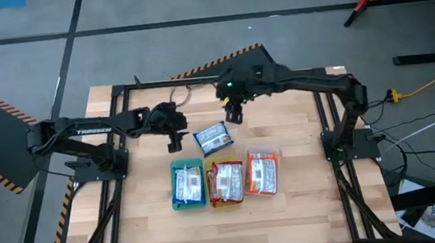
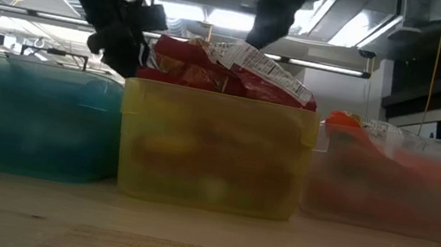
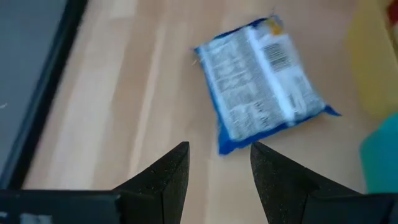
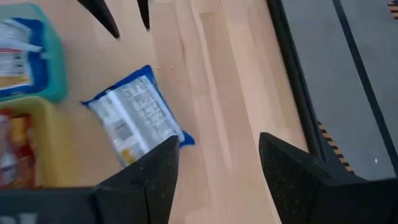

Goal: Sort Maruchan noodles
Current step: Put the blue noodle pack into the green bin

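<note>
Sorted so far: blue packets are seen in the green tray [image 1: 174, 184], red ones in the yellow tray [image 1: 228, 204], orange ones in the clear tray [image 1: 273, 160]
Left to sort: one blue-and-white packet [image 1: 213, 138] is left flat on the table [image 1: 292, 215], just behind the trays
Left gripper [image 1: 173, 141]: held above the table beside the loose packet, jaws apart and empty
Right gripper [image 1: 233, 113]: held above the table behind the loose packet, jaws apart and empty
Progress: judged nearly complete; only the loose packet remains to be put in the green tray

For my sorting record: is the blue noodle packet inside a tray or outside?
Outside. The blue packet lies flat on the bare table, behind the yellow tray.
</note>
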You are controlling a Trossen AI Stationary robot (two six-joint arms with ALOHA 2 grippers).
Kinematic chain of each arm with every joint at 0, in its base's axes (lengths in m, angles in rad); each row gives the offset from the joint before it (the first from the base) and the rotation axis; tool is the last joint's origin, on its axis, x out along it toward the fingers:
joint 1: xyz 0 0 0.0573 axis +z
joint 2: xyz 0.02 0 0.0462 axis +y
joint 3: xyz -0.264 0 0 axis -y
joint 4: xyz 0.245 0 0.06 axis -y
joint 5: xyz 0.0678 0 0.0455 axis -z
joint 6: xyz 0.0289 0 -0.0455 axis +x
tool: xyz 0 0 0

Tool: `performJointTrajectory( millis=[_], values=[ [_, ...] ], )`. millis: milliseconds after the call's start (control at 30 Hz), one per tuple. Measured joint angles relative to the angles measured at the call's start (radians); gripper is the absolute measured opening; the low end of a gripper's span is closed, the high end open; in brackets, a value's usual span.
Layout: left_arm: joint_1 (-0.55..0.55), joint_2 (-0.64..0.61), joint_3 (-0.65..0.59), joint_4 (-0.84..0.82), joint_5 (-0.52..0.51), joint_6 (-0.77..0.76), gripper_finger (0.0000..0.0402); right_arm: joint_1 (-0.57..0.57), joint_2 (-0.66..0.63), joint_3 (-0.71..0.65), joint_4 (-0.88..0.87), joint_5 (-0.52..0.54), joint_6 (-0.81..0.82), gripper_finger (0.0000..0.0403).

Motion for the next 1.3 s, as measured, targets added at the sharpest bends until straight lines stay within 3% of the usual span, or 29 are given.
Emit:
performJointTrajectory(
  millis=[200,533,833,900,967,1033,1300],
  values=[
    [0.002,0.117,-0.002,0.002,0.037,0.062,0.0165,0.002,-0.114,0.08,-0.152,0.011,0.04,0.0209],
    [0.002,0.294,0.052,0.059,0.026,0.108,0.0165,0.002,-0.347,0.075,-0.223,0.164,0.142,0.0209],
    [0.002,0.404,0.087,0.035,0.046,0.109,0.0165,0.002,-0.401,0.072,-0.295,0.183,0.16,0.0209],
    [0.001,0.413,0.092,0.054,-0.028,0.07,0.0165,0.002,-0.4,0.071,-0.314,0.183,0.159,0.0209],
    [-0.006,0.413,0.094,0.092,-0.238,0.02,0.0165,0.002,-0.399,0.071,-0.323,0.183,0.16,0.0209],
    [-0.006,0.412,0.096,0.094,-0.376,0.042,0.0165,0.002,-0.399,0.071,-0.328,0.184,0.16,0.0209],
    [-0.007,0.399,0.093,0.046,-0.383,-0.007,0.0165,0.002,-0.398,0.071,-0.357,0.184,0.173,0.0209]
  ],
)
